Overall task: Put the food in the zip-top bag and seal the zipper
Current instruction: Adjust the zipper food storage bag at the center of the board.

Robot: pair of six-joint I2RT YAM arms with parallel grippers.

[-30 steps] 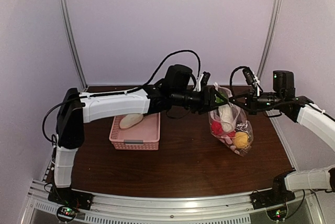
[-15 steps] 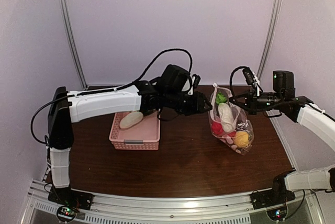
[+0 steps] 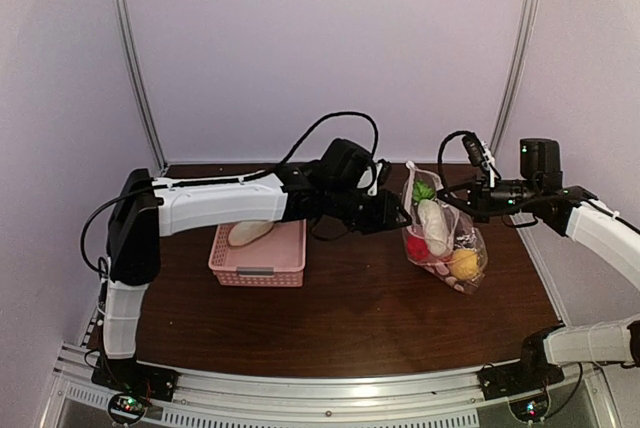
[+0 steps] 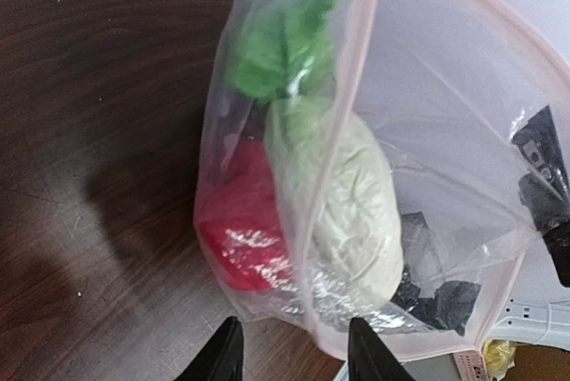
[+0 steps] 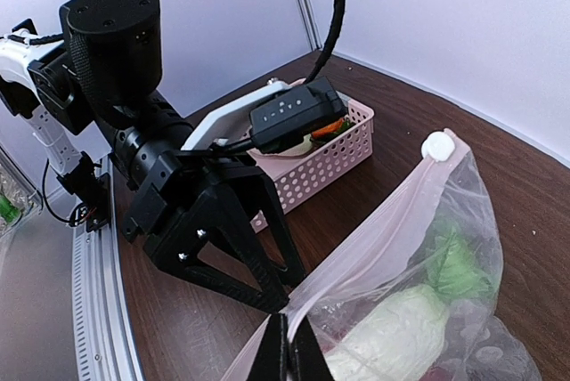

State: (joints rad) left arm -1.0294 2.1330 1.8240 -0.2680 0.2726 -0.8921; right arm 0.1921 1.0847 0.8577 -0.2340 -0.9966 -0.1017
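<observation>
The right gripper is pinching the zip-top bag by its zipper, food sitting inside; the left gripper is closing its jaws just beside it.

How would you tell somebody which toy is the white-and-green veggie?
Look at the right side of the dark wooden table, where a clear zip-top bag is held up. Inside it, near the top, is the white-and-green veggie. It is the only long, pale piece with green leaves; its neighbours are a red piece and a yellow piece.
</observation>
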